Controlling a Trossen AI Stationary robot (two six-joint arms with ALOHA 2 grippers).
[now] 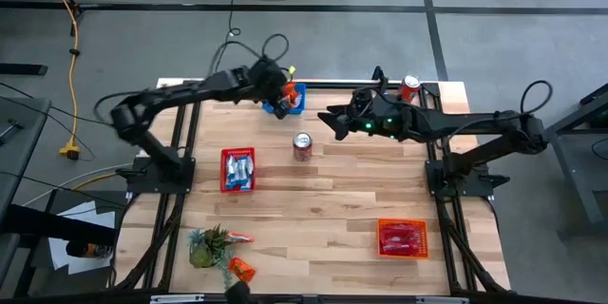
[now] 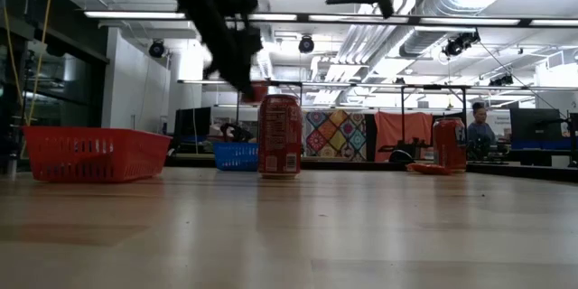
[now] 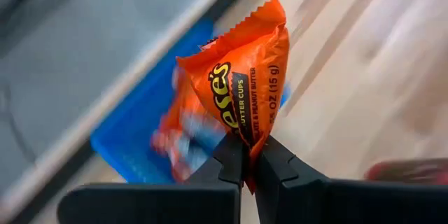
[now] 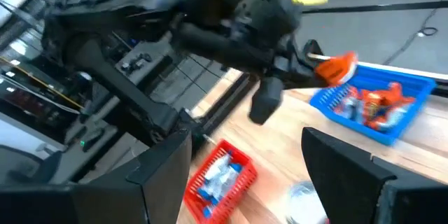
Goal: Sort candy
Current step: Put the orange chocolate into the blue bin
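My left gripper [image 1: 277, 104] is shut on an orange candy packet [image 3: 241, 77] just over the blue basket [image 1: 294, 98] at the table's far edge. The basket [image 3: 136, 136] holds several orange packets. My right gripper [image 1: 332, 119] is open and empty, hovering right of the blue basket; its wrist view shows its two fingers spread [image 4: 245, 182]. A red basket [image 1: 237, 168] at the left holds blue-and-white packets. A red basket [image 1: 401, 237] at the near right holds pink-red packets. Loose packets, one orange [image 1: 241, 268] and one pink-red [image 1: 237, 237], lie near the plant. My left gripper pinches one short end of the orange packet [image 3: 246, 134] between its two fingertips. The fingers slant down from the table's left. The packet sticks out beyond the tips, lifted clear above the blue basket [image 4: 378, 105]; it shows at the tips in the right wrist view [image 4: 336, 66].
A red-and-silver can [image 1: 302, 145] stands at the table's middle, just near of both grippers. A second can [image 1: 409, 86] stands at the far right. A small green plant [image 1: 207, 247] sits at the near left. Bare wood lies between the two red baskets.
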